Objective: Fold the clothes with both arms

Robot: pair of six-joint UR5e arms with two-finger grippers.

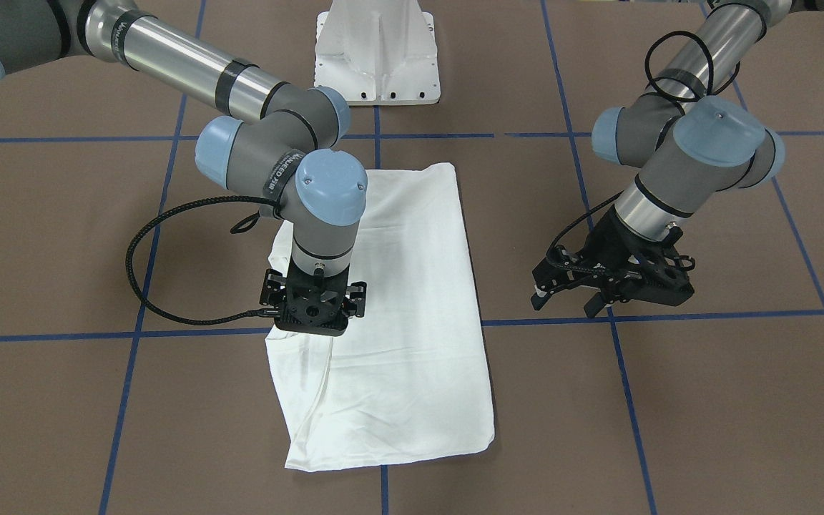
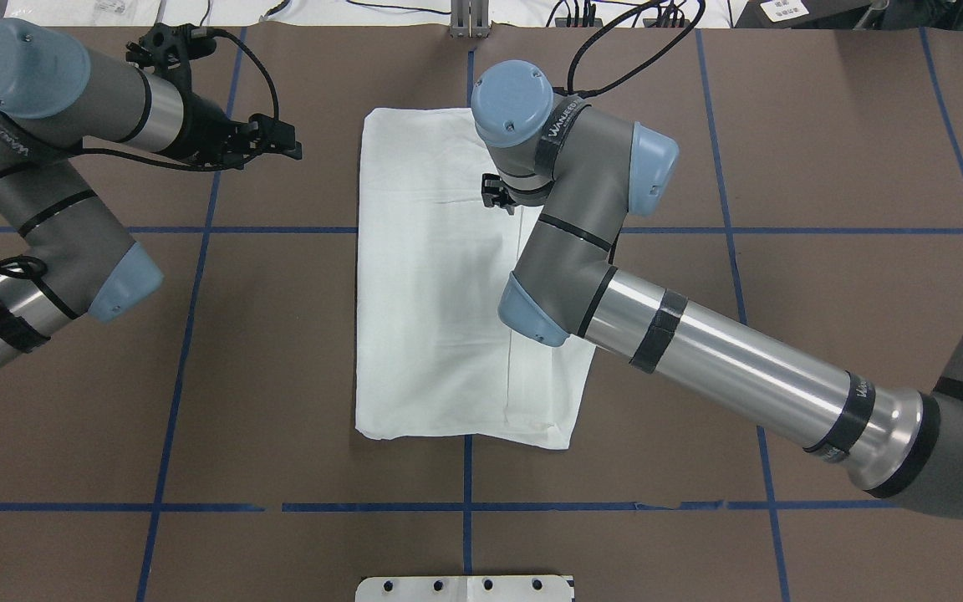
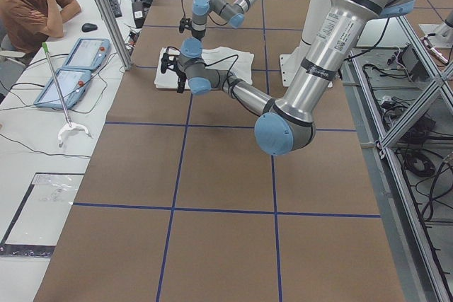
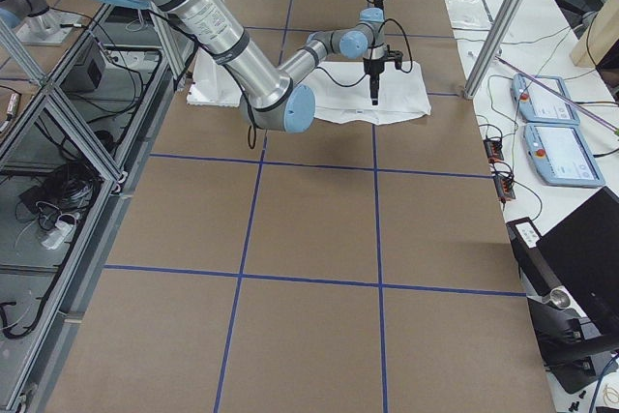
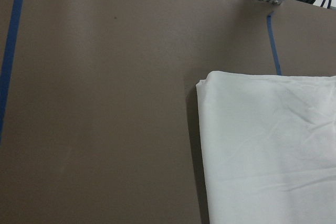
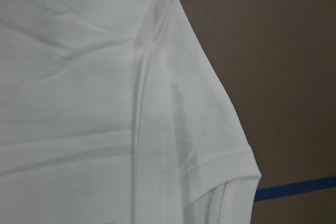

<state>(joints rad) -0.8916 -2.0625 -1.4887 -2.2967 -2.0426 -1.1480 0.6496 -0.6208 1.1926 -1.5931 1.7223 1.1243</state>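
The clothes are one white shirt (image 1: 398, 300), folded into a long strip lying flat on the brown table (image 2: 431, 293). My right gripper (image 1: 312, 315) points straight down over the strip's edge, near its far end from the robot (image 2: 496, 194). It is open. The right wrist view shows a sleeve hem and seam of the shirt (image 6: 105, 103) close below. My left gripper (image 1: 569, 300) hangs above bare table beside the shirt, open and holding nothing (image 2: 277, 142). In the left wrist view a corner of the shirt (image 5: 262, 145) shows.
The white pedestal base (image 1: 376, 57) stands at the robot's side of the table (image 2: 465, 588). Blue tape lines (image 1: 669, 315) grid the brown surface. A person (image 3: 32, 5) sits at a side desk with two tablets (image 3: 74, 68). Metal frame posts (image 4: 508, 16) stand at the table's edge.
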